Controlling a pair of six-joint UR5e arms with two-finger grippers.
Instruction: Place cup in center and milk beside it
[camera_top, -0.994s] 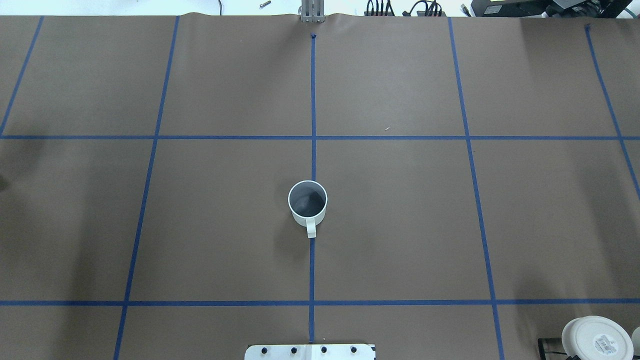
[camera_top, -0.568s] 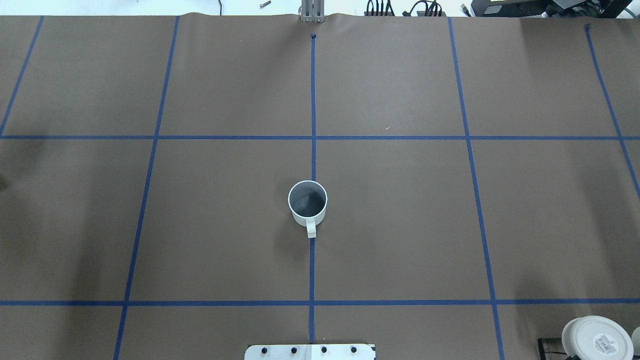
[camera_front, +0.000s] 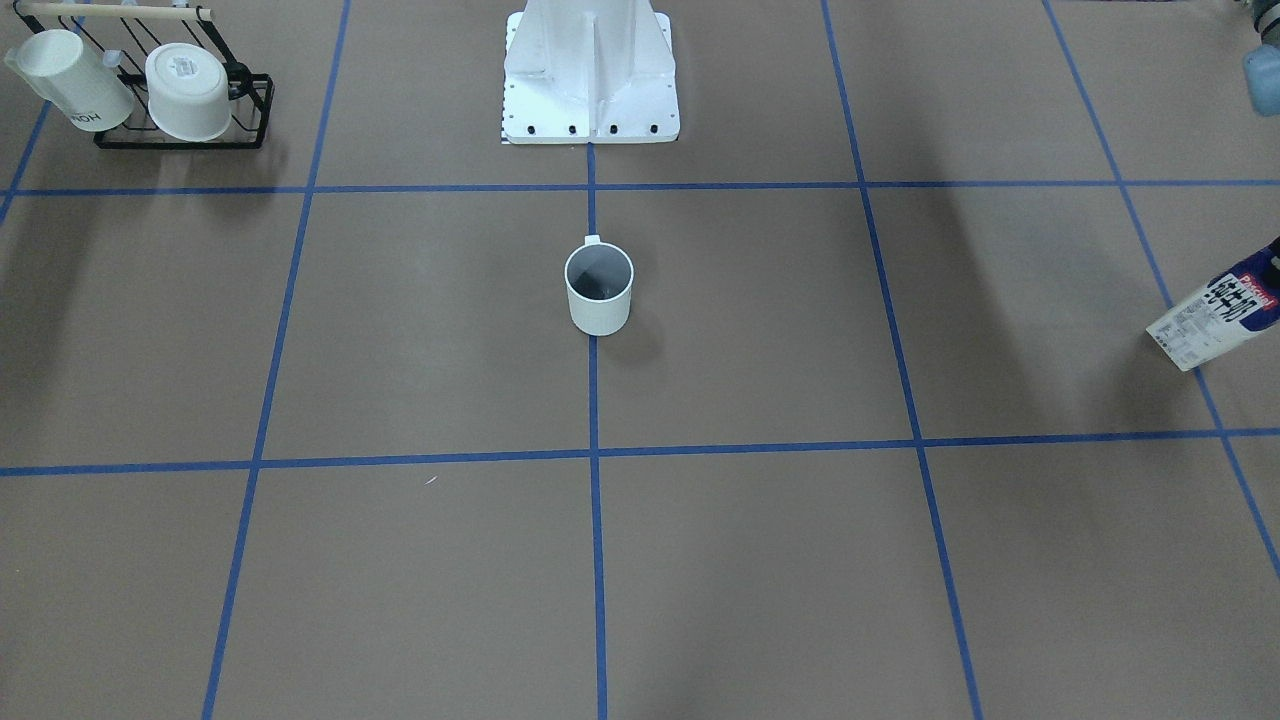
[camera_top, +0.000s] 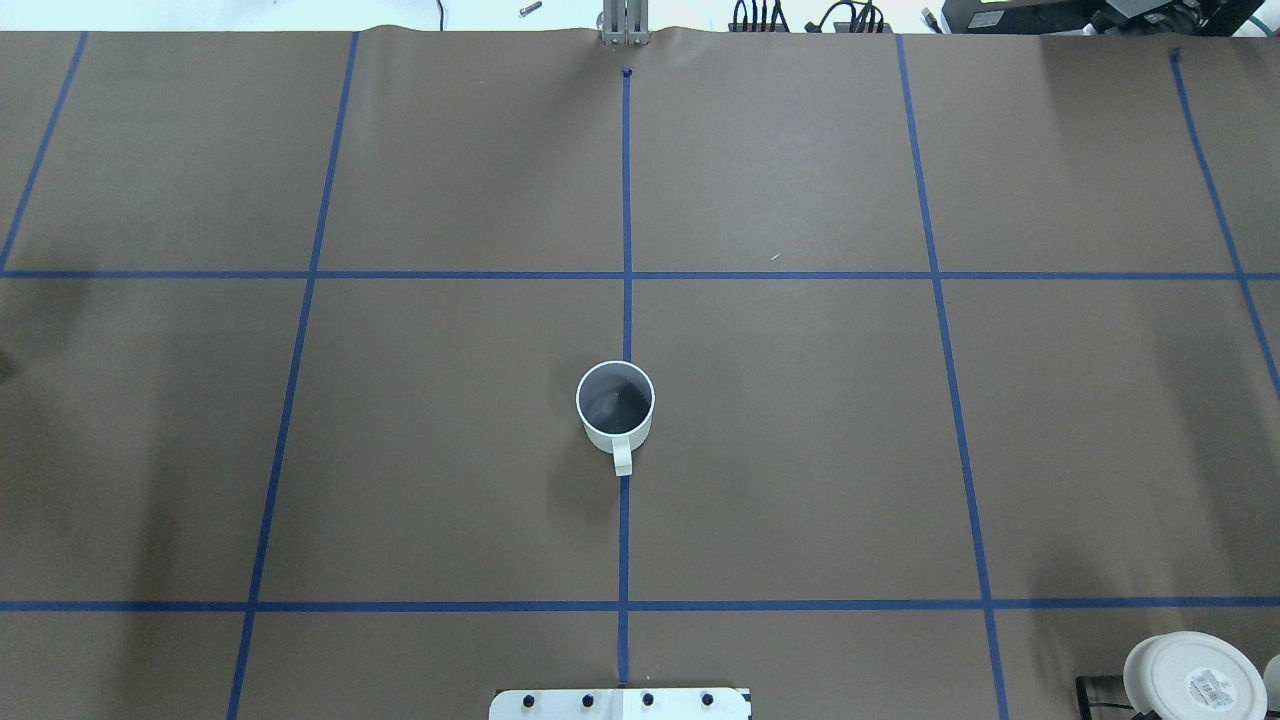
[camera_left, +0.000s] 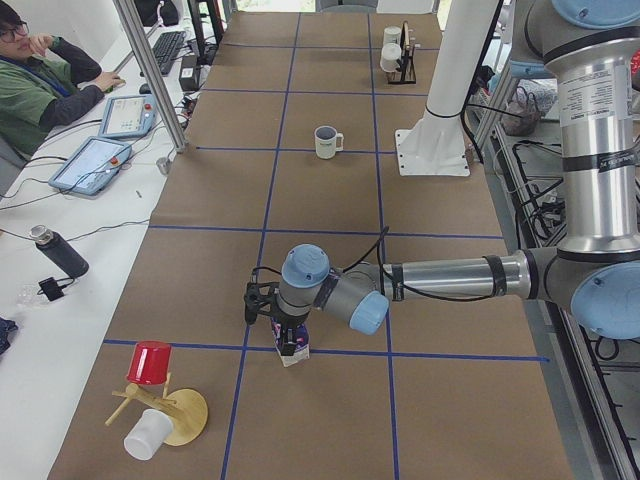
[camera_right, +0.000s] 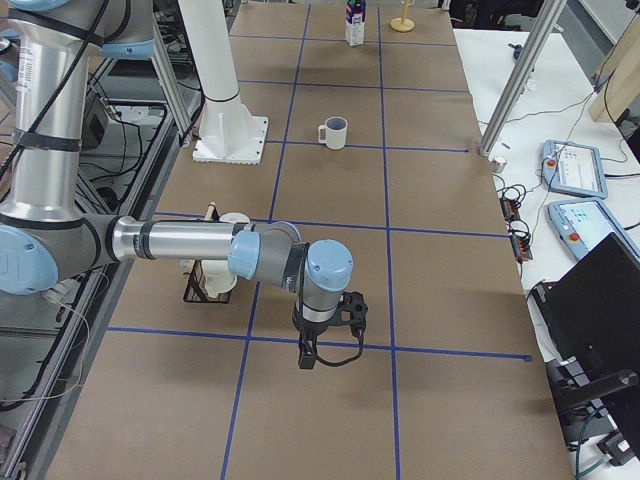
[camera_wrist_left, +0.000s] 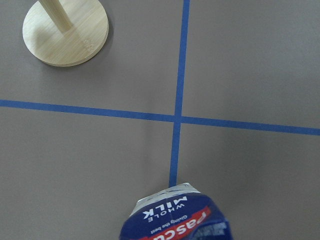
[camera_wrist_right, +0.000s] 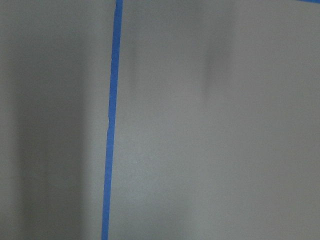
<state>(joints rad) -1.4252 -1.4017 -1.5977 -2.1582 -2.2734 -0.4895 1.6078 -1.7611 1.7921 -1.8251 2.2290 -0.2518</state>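
Observation:
The plain white cup stands upright on the middle tape line in the center, handle toward the robot base; it also shows in the front view and both side views. The milk is far out at the table's left end by a tape crossing, cut by the front view's right edge. It fills the bottom of the left wrist view. My left gripper is right over the milk; I cannot tell if it is shut. My right gripper hangs over bare table; I cannot tell its state.
A black rack with two other white mugs stands near the robot's right side. A wooden stand with a red cup is beyond the milk. The white robot base is behind the cup. An operator sits at the far side.

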